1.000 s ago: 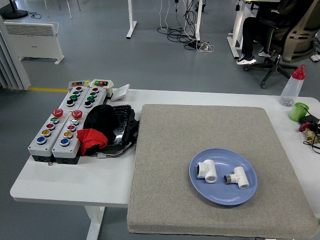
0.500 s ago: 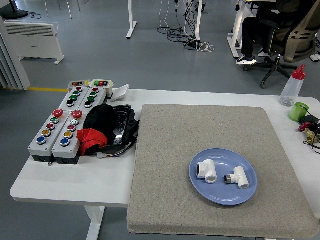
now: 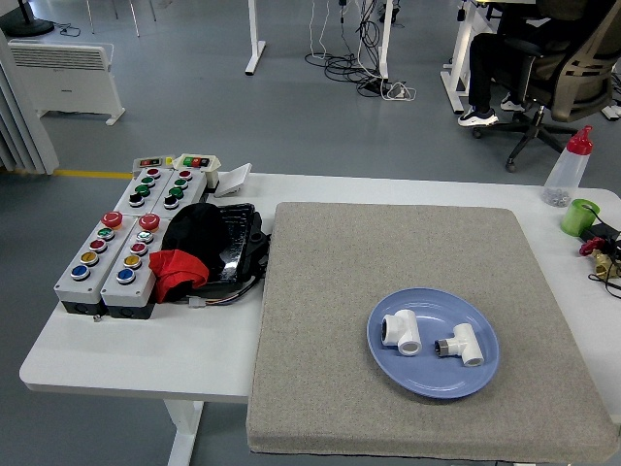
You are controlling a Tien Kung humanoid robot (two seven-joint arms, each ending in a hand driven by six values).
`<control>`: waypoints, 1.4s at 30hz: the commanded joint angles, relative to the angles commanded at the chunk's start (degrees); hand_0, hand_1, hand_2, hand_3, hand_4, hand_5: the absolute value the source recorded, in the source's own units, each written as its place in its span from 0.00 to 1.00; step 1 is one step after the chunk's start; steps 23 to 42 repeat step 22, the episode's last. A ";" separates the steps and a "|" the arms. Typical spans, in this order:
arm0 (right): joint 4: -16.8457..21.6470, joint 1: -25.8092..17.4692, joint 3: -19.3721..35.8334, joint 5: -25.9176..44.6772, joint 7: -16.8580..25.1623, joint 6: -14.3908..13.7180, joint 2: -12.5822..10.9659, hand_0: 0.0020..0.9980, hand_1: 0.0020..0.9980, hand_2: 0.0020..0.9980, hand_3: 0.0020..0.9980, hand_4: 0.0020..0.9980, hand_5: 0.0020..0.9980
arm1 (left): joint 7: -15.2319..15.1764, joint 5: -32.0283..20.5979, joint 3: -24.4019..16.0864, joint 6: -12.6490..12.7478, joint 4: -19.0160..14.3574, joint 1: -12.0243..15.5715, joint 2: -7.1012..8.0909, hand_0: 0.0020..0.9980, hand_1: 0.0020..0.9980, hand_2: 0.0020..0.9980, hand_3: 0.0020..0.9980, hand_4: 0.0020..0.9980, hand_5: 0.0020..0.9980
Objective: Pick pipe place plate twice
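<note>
Nothing has moved since the earlier frames: the plate, both pipes and everything else on the table lie exactly where they did a second ago. Neither robot hand is in the picture, so I cannot tell how its fingers stand or whether it holds anything; nothing touches the pipes.

The blue plate [image 3: 433, 373] sits on the grey mat [image 3: 398, 262], toward the mat's near right part. Both white pipes lie inside it, side by side and apart from each other. The left pipe [image 3: 401, 332] is a short, chunky fitting; one open end faces left and toward the camera, and its body runs back to the right. The right pipe [image 3: 460, 344] looks like a tee: its long axis runs roughly from the far side to the near right, and a side branch with a dark, possibly metal, tip points left at the other fitting. At this size its exact shape is hard to make out.

Left of the mat on the white table [image 3: 126, 349] stand grey button boxes [image 3: 116, 254], with a black and red bundle [image 3: 199, 249] just beside them. At the far right edge stand a clear bottle [image 3: 567, 169] with a red cap and a green cup [image 3: 580, 216].
</note>
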 joint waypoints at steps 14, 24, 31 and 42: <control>0.03 -0.35 -0.33 0.33 0.01 0.12 -0.10 0.86 0.82 0.89 0.84 0.61 0.54 | 0.07 0.58 -0.39 -0.02 0.01 0.32 0.00 0.63 0.61 0.64 0.73 0.63 1.00; -0.03 -0.20 -0.18 0.47 0.05 0.20 -0.03 0.86 0.82 0.89 0.84 0.61 0.55 | -0.14 -0.35 0.14 -0.12 0.06 0.05 0.00 0.63 0.61 0.64 0.73 0.63 1.00; -0.03 -0.20 -0.18 0.47 0.05 0.20 -0.03 0.86 0.82 0.89 0.84 0.61 0.55 | -0.14 -0.35 0.14 -0.12 0.06 0.05 0.00 0.63 0.61 0.64 0.73 0.63 1.00; -0.03 -0.20 -0.18 0.47 0.05 0.20 -0.03 0.86 0.82 0.89 0.84 0.61 0.55 | -0.14 -0.35 0.14 -0.12 0.06 0.05 0.00 0.63 0.61 0.64 0.73 0.63 1.00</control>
